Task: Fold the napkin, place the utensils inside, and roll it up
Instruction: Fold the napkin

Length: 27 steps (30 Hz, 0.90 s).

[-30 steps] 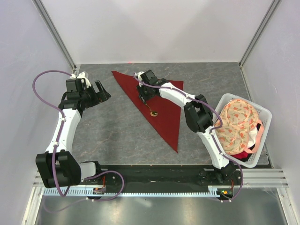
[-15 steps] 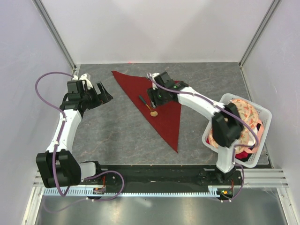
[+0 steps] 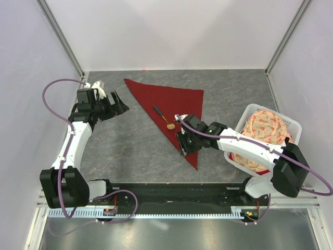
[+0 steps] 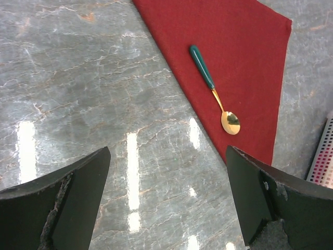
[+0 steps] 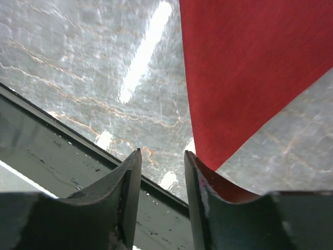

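Observation:
The dark red napkin (image 3: 179,107) lies flat as a folded triangle, its lower tip pointing to the table's front edge. The spoon (image 3: 163,117), with a green handle and a gold bowl, lies on it near the left edge. My right gripper (image 3: 182,146) hangs low over the napkin's left edge near the lower tip, jaws a little apart and empty. In the right wrist view the napkin (image 5: 244,67) tapers down beside my right gripper (image 5: 162,156). My left gripper (image 3: 118,103) is open and empty to the left of the napkin. The left wrist view shows the spoon (image 4: 213,88) on the napkin (image 4: 244,47) ahead of my left gripper (image 4: 166,198).
A white basket (image 3: 293,123) holding a peach-and-cream floral cloth (image 3: 265,135) stands at the right edge. The black rail at the table's front edge (image 5: 62,172) lies a little in front of the right gripper. Grey walls close in the back and sides.
My right gripper has left the spoon lying on the napkin and moved toward the front, down to the napkin's lower tip. My left gripper has shifted slightly to the right.

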Each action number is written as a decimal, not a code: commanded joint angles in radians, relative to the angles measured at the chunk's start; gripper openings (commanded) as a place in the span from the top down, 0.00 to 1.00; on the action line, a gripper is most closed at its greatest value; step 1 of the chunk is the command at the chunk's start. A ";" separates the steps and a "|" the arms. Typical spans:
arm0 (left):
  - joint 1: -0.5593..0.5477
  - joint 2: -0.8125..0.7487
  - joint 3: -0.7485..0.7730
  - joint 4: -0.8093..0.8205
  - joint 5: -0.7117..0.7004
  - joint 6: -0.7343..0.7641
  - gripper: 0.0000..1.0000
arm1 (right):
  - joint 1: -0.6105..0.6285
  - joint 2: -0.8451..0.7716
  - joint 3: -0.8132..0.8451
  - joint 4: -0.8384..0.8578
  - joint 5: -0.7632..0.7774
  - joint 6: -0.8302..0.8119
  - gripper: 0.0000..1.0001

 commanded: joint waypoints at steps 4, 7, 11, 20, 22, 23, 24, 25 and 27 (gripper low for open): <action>-0.007 -0.020 -0.006 0.038 0.020 -0.009 0.02 | 0.016 -0.003 -0.090 -0.003 0.017 0.073 0.55; -0.005 -0.021 -0.005 0.040 0.025 -0.009 0.02 | 0.016 0.002 -0.105 0.002 0.026 0.070 0.55; -0.007 -0.020 -0.005 0.040 0.025 -0.009 0.02 | 0.016 0.023 -0.120 0.022 0.034 0.068 0.56; -0.005 -0.015 -0.006 0.038 0.028 -0.011 0.02 | 0.016 0.057 -0.160 0.037 0.077 0.064 0.57; -0.007 -0.015 -0.005 0.038 0.029 -0.011 0.02 | 0.016 0.061 -0.172 0.043 0.074 0.065 0.57; -0.007 -0.015 -0.005 0.040 0.026 -0.009 0.02 | 0.016 0.063 -0.176 0.049 0.072 0.067 0.57; -0.005 -0.015 -0.006 0.038 0.028 -0.011 0.02 | 0.016 0.064 -0.182 0.049 0.071 0.068 0.58; -0.007 -0.014 -0.006 0.040 0.028 -0.009 0.02 | 0.017 0.064 -0.188 0.054 0.068 0.070 0.58; -0.005 -0.012 -0.005 0.040 0.031 -0.011 0.02 | 0.016 0.064 -0.199 0.063 0.063 0.072 0.59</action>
